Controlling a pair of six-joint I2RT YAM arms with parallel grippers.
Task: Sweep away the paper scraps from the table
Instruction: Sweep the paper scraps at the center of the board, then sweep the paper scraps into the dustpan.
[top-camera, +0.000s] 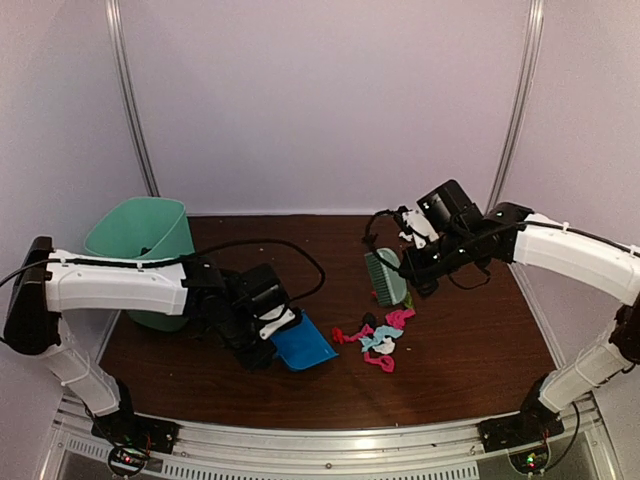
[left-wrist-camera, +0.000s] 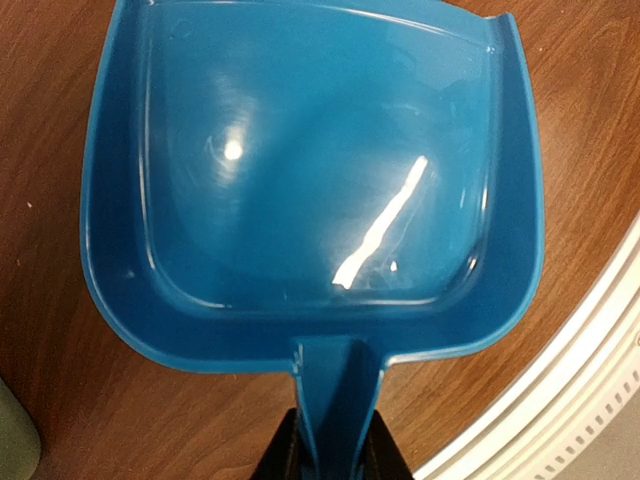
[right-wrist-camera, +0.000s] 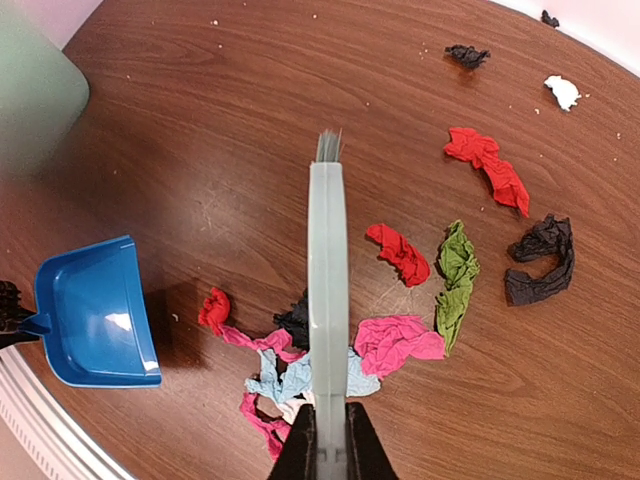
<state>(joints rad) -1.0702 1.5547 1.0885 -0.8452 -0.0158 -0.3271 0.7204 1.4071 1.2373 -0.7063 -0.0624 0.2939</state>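
1. Left gripper (left-wrist-camera: 335, 458) is clamped on the handle of the blue dustpan (left-wrist-camera: 310, 180), near the front edge of the table (top-camera: 460, 340). The pan is empty and its mouth faces the scraps. I cannot tell whether its lip touches the wood.
2. Paper scraps (right-wrist-camera: 395, 340) lie bunched just beyond the pan mouth. Red, green, black and white strays are spread further out.
3. Right gripper (right-wrist-camera: 328, 445) grips the pale green brush (right-wrist-camera: 327, 260), which is over the bunch with its bristles pointing left.
4. Green bin (top-camera: 140, 235) stands at the far left.
5. Judgement: seat the pan lip flat first. Set the bristles down behind the strays, then draw them in short, low strokes toward the mouth so nothing flicks past.
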